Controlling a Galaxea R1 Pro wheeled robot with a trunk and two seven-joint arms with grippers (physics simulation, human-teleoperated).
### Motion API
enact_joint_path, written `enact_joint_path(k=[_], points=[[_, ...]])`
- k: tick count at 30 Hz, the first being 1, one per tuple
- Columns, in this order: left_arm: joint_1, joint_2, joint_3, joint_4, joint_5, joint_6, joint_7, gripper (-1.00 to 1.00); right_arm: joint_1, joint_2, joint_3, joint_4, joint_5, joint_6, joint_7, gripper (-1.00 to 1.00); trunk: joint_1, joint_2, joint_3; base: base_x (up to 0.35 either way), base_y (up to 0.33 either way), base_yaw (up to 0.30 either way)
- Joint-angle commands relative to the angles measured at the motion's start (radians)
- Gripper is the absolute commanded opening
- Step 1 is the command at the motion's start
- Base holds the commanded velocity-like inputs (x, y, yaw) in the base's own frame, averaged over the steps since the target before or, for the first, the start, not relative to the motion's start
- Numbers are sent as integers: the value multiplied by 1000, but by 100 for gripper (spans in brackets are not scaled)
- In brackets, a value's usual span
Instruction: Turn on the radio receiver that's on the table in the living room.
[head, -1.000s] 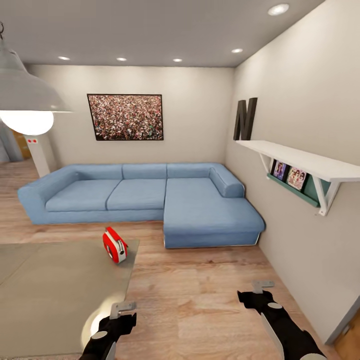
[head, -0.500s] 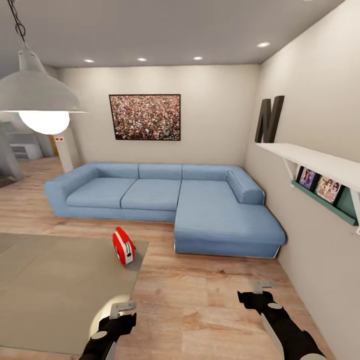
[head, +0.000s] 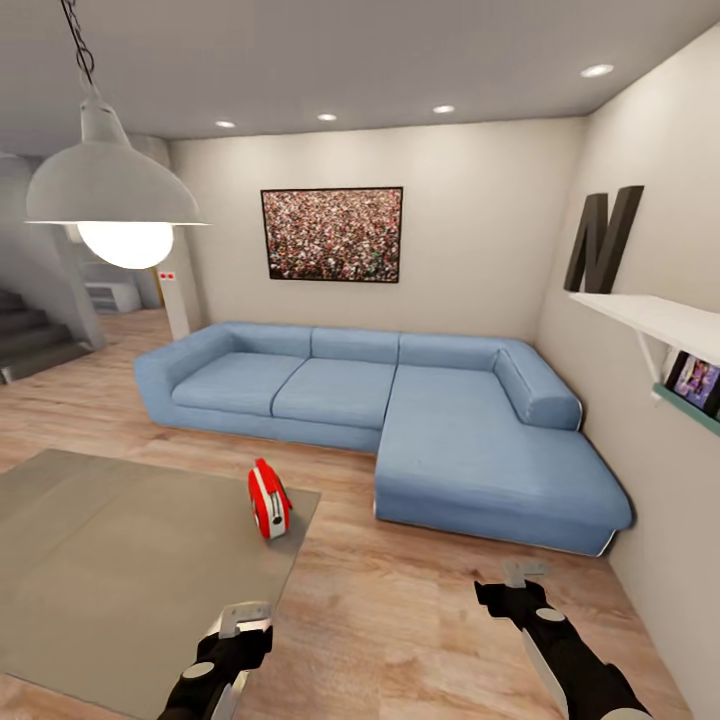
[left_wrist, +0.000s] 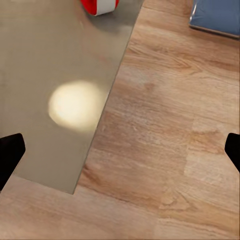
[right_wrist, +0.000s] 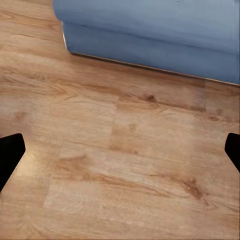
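The small red radio receiver (head: 269, 500) with white side trim stands upright near the far right corner of the low table (head: 110, 570), whose grey top mirrors the lamp. Its lower edge also shows in the left wrist view (left_wrist: 100, 6). My left gripper (head: 245, 615) hangs open over the table's right edge, well short of the radio, and its dark fingertips (left_wrist: 10, 156) sit wide apart. My right gripper (head: 520, 577) is open above bare floor further right, nothing between its fingertips (right_wrist: 11, 150).
The blue sectional sofa (head: 420, 400) fills the back of the living room under a framed crowd picture (head: 333, 233). A white dome pendant lamp (head: 112, 190) hangs at upper left. A wall shelf (head: 665, 325) juts out on the right. Stairs (head: 35, 335) lie at far left. Wood floor (head: 420, 600) separates table and sofa.
The head camera has swung left, so the whole picture has slid right and the stairs have come into view. Both grippers keep their places in the picture.
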Motion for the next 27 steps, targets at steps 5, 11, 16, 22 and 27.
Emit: enact_joint_path(k=[5, 11, 16, 22, 27], points=[[0, -1, 0, 0, 0, 0, 0, 100, 0, 0, 0, 0, 0, 0, 0, 100, 0, 0, 0, 265, -100, 252], [0, 0, 0, 0, 0, 0, 1, 100, 0, 0, 0, 0, 0, 0, 0, 100, 0, 0, 0, 271, -149, 252], [0, -1, 0, 0, 0, 0, 2, 100, 0, 1, 0, 2, 0, 0, 0, 100, 0, 0, 0, 212, -237, 253], [0, -1, 0, 0, 0, 0, 22, 100, 0, 2, 0, 3, 0, 0, 0, 100, 0, 0, 0, 164, -268, 262], [0, -1, 0, 0, 0, 0, 29, 100, 0, 2, 0, 3, 0, 0, 0, 100, 0, 0, 0, 164, -264, 265]])
